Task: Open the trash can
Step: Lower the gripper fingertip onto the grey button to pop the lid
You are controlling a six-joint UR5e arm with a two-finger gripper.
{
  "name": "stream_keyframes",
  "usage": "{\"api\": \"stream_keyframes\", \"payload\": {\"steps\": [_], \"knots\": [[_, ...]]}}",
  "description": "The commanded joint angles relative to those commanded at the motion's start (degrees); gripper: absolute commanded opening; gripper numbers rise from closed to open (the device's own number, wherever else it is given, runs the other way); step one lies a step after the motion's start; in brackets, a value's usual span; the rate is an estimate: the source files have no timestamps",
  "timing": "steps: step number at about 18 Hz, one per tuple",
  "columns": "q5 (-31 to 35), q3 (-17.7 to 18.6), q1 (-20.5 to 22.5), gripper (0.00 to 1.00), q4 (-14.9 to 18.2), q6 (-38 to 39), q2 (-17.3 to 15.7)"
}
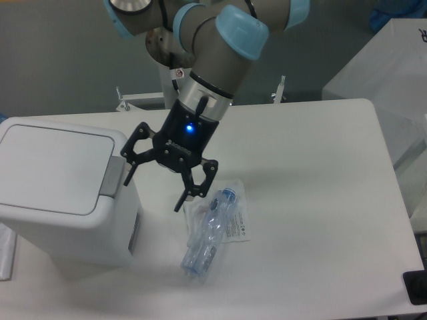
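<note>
The trash can (63,200) is a boxy white bin at the left of the table. Its flat white lid (53,167) lies closed, with the grey push tab (112,177) at its right edge. My gripper (155,188) hangs just right of the tab, above the table. It is open and empty. Its left finger (131,170) is close beside the tab; I cannot tell whether it touches it. Its right finger (183,197) points down toward the table.
A crushed clear plastic bottle (207,233) with a blue cap lies on a flat plastic bag (233,223) just right of the gripper. The white table (307,187) extends to the right. A dark object (417,287) sits at the lower right edge.
</note>
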State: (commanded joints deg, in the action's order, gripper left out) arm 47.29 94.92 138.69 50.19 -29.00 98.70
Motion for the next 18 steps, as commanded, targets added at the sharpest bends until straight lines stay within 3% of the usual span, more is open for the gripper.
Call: {"api": "stream_keyframes", "payload": {"steps": [10, 18], "knots": [[0.53, 3.08, -0.35, 1.0, -0.09, -0.09, -0.62], [0.53, 3.26, -0.35, 1.0, -0.09, -0.09, -0.62]]}}
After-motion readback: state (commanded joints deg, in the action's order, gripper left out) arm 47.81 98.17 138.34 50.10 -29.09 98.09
